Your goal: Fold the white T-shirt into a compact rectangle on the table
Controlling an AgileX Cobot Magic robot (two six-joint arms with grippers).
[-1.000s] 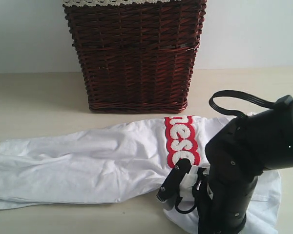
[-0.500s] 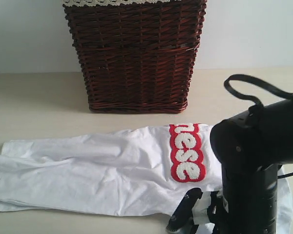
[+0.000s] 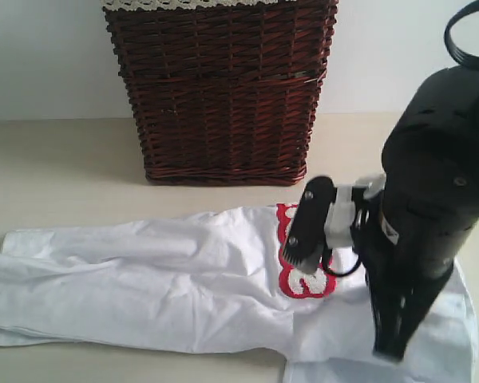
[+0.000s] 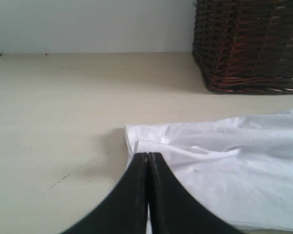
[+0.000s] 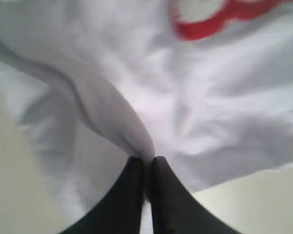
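Rising since a second ago, the right arm now stands taller over the shirt's right end and hides part of the red-edged lettering. At the left, the left claw (image 4: 147,161) is clenched on nothing, poised at the cloth's left edge, likely waiting. The white T-shirt (image 3: 144,279) lies as a long, rumpled band across the surface (image 3: 64,159), nearer than the wicker basket (image 3: 223,96). The right claw (image 5: 145,163) pinches a ridge of its fabric, probably to fold that end over.
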